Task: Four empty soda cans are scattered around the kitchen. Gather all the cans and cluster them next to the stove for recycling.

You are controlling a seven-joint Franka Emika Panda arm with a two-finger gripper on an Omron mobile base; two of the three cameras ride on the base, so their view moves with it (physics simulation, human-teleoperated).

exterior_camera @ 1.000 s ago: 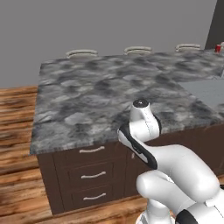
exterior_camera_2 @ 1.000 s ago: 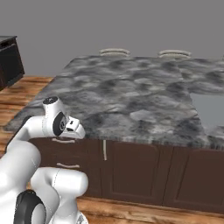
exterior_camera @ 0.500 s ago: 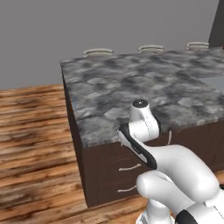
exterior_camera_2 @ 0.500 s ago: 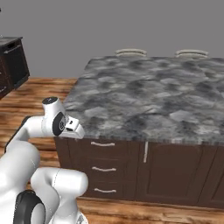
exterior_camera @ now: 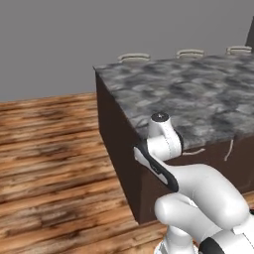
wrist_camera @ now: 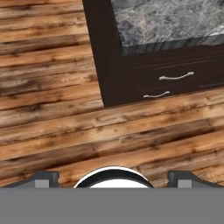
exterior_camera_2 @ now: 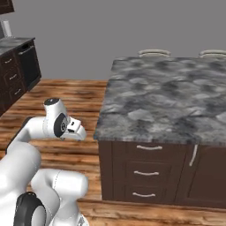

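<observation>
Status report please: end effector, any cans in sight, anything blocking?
End effector open, empty, aimed at wood floor. No cans or stove in sight. Kitchen island ahead-right, drawers shut; nothing in the way.

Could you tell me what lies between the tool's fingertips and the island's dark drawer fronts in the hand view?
Only bare wooden floor. In the hand view the open tool looks across plain planks to the island's drawer fronts; nothing stands on that stretch.
</observation>
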